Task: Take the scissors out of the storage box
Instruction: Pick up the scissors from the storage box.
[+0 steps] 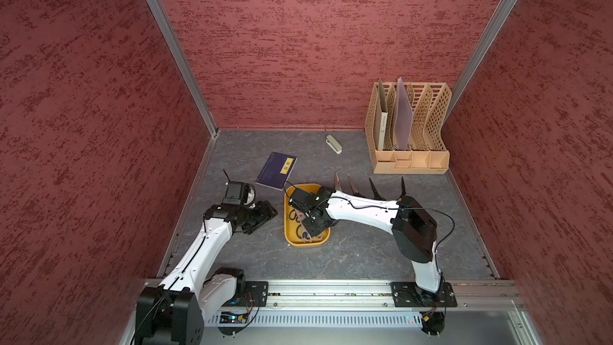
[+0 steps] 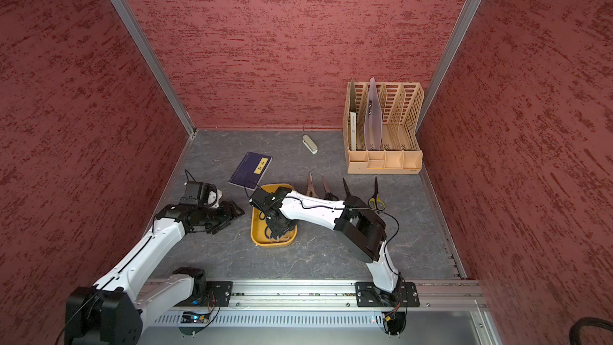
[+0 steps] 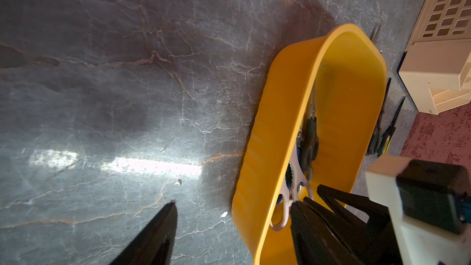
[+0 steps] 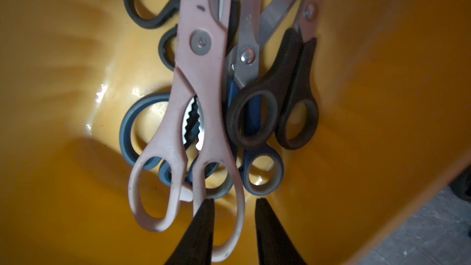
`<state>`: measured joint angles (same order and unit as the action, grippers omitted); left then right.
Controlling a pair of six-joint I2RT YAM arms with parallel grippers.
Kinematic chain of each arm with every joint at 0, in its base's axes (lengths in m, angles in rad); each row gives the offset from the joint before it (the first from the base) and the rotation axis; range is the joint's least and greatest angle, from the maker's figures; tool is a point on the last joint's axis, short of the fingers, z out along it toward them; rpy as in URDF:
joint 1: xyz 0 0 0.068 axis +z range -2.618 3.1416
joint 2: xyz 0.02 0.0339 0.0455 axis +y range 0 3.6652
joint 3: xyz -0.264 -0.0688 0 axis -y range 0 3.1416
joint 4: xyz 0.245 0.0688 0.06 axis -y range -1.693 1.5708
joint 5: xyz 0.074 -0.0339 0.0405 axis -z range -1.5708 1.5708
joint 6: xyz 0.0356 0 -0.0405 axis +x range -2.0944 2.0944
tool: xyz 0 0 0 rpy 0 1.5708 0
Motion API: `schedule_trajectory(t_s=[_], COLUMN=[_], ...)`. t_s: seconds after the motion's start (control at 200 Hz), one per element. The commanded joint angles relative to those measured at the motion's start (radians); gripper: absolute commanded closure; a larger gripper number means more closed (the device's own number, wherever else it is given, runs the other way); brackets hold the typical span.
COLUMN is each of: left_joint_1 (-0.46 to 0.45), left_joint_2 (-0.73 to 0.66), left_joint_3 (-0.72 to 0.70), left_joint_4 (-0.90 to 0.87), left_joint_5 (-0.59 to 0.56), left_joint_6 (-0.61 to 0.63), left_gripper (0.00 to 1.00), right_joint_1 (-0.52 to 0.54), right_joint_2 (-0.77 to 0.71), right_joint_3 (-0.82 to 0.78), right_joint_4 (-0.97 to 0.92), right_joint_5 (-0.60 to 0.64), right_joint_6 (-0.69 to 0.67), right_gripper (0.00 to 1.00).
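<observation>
- The left gripper (image 1: 265,212) is hanging low just left of the storage box (image 1: 303,243). Its jaws are standing wide apart and holding nothing.
- Inside that mustard-yellow box, the right gripper (image 4: 233,203) is reaching down over the handle end of the pile. Its jaws are standing partly apart and straddling the outer rim of one handle loop of the pinkish-grey kitchen shears (image 4: 201,77). A gap is showing on both sides of the rim, so nothing is being pinched yet.
- The step in hand, I judge, is grasping those shears, which are lying on top. The next move is calling for closing on the loop rim, lifting clear of the box wall, and carrying rightward without dragging the pairs underneath.
- Counting across:
  - one dark notebook (image 1: 275,170)
  - one storage box holding at least four pairs: the shears, a dark-grey-handled pair (image 4: 150,24), a blue-handled pair (image 4: 279,169) and a black-handled pair (image 4: 285,72), with overlap hiding any more
  - one stapler (image 1: 333,144)
  - four pairs of scissors (image 2: 309,184) lying in a row on the table right of the box
  - one lattice file organizer (image 1: 411,164)
</observation>
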<state>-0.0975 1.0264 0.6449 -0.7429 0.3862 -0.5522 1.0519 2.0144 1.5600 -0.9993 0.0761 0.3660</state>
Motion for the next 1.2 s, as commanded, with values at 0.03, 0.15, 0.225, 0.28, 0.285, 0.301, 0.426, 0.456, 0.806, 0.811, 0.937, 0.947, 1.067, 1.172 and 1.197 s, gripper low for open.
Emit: schedule_trajectory(t_s=[0.03, 0.15, 0.225, 0.28, 0.285, 0.301, 0.426, 0.456, 0.806, 0.811, 0.937, 0.947, 1.067, 1.172, 1.197], left_joint_1=[-0.004, -0.004, -0.004, -0.003, -0.003, -0.003, -0.003, -0.001, 0.002, 0.002, 0.005, 0.005, 0.009, 0.013, 0.012], left_joint_2=[-0.013, -0.013, -0.012, -0.011, -0.011, -0.01, -0.008, -0.008, -0.008, -0.007, -0.008, -0.007, -0.007, -0.007, -0.007], left_joint_3=[-0.007, -0.005, -0.005, -0.005, -0.005, -0.005, -0.003, -0.004, -0.005, -0.005, -0.005, -0.005, -0.005, -0.005, -0.005], left_joint_4=[-0.011, -0.013, -0.013, -0.013, -0.013, -0.012, -0.012, -0.012, -0.009, -0.009, -0.009, -0.009, -0.007, -0.006, -0.007], left_joint_5=[-0.009, -0.012, -0.012, -0.013, -0.013, -0.014, -0.015, -0.015, -0.015, -0.015, -0.014, -0.015, -0.012, -0.009, -0.009], left_joint_6=[0.002, 0.001, 0.001, 0.001, 0.001, 0.001, 0.001, 0.001, 0.002, 0.003, 0.003, 0.003, 0.005, 0.006, 0.006], left_gripper=[0.26, 0.26, 0.26, 0.26, 0.26, 0.26, 0.26, 0.26, 0.26, 0.26, 0.26, 0.26, 0.26, 0.26, 0.26], right_joint_1=[0.0, 0.0, 0.0, 0.001, 0.001, 0.0, 0.0, 0.0, 0.001, 0.0, 0.0, 0.0, 0.0, 0.0, 0.0], right_joint_2=[0.015, 0.017, 0.013, 0.012, 0.012, 0.01, -0.002, -0.003, 0.007, 0.007, 0.013, 0.013, 0.013, 0.003, 0.001], right_joint_3=[-0.011, -0.014, -0.018, -0.021, -0.021, -0.023, -0.031, -0.033, -0.051, -0.052, -0.055, -0.054, -0.061, -0.068, -0.069], right_joint_4=[0.024, 0.035, 0.042, 0.048, 0.048, 0.049, 0.057, 0.057, 0.068, 0.068, 0.07, 0.07, 0.081, 0.092, 0.093], right_joint_5=[0.03, 0.034, 0.03, 0.025, 0.024, 0.024, 0.025, 0.025, -0.022, -0.021, -0.017, -0.016, -0.017, -0.01, -0.007], right_joint_6=[0.003, 0.001, 0.001, -0.001, -0.002, -0.001, 0.0, -0.003, 0.01, 0.01, 0.009, 0.01, 0.013, 0.024, 0.025], right_gripper=[0.74, 0.81, 0.87, 0.91, 0.91, 0.92, 0.96, 0.96, 0.75, 0.75, 0.76, 0.76, 0.86, 0.92, 0.93])
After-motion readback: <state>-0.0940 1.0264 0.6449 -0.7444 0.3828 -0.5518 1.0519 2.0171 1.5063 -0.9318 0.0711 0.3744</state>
